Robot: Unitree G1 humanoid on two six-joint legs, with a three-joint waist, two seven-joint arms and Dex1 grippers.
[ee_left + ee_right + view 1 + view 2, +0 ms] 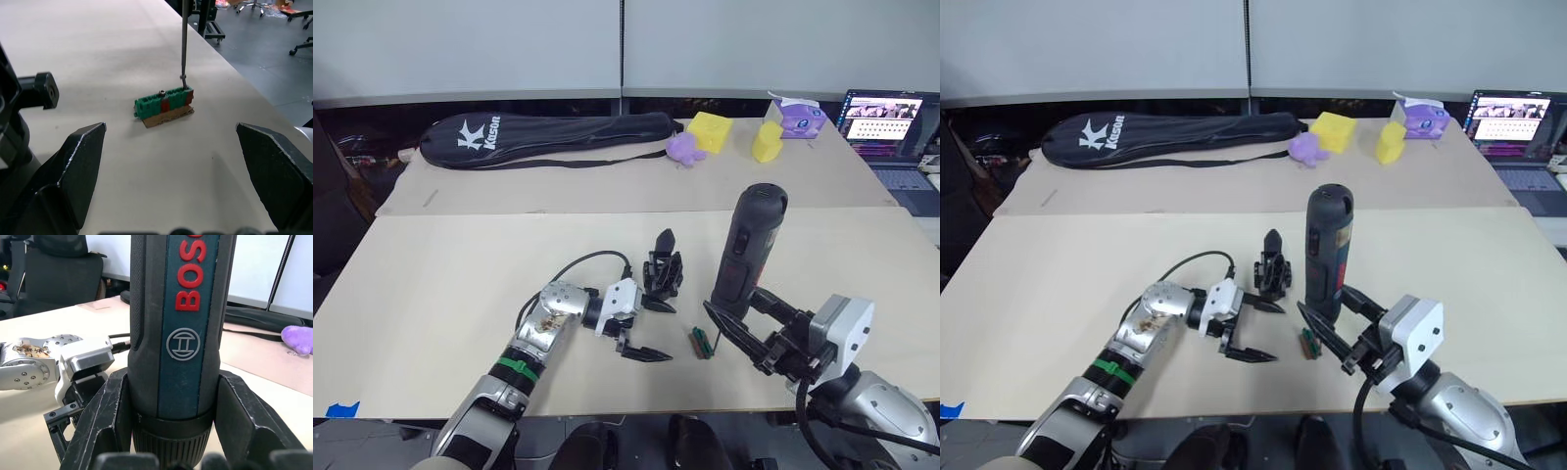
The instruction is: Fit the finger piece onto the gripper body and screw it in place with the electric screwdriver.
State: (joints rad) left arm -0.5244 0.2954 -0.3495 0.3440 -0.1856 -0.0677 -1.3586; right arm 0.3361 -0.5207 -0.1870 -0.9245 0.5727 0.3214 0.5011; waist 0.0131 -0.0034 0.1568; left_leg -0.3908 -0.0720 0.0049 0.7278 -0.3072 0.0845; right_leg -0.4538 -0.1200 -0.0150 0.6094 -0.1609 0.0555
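My right gripper (751, 320) is shut on the electric screwdriver (751, 247), a dark thick tool that it holds upright. The tool's thin metal bit (184, 44) points down, with its tip on a tiny green-and-brown piece (700, 343) on the table. Left of that piece my left gripper (651, 329) lies open with nothing between its fingers. The gripper body (663, 274), black with one pointed finger sticking up, stands just beyond the left gripper's far finger. A loose finger piece is out of view.
A black racket bag (548, 137) lies along the back left. Two yellow blocks (710, 130), a purple toy (683, 149) and a purple box (798, 116) sit at the back, and a laptop (886, 122) at the far right.
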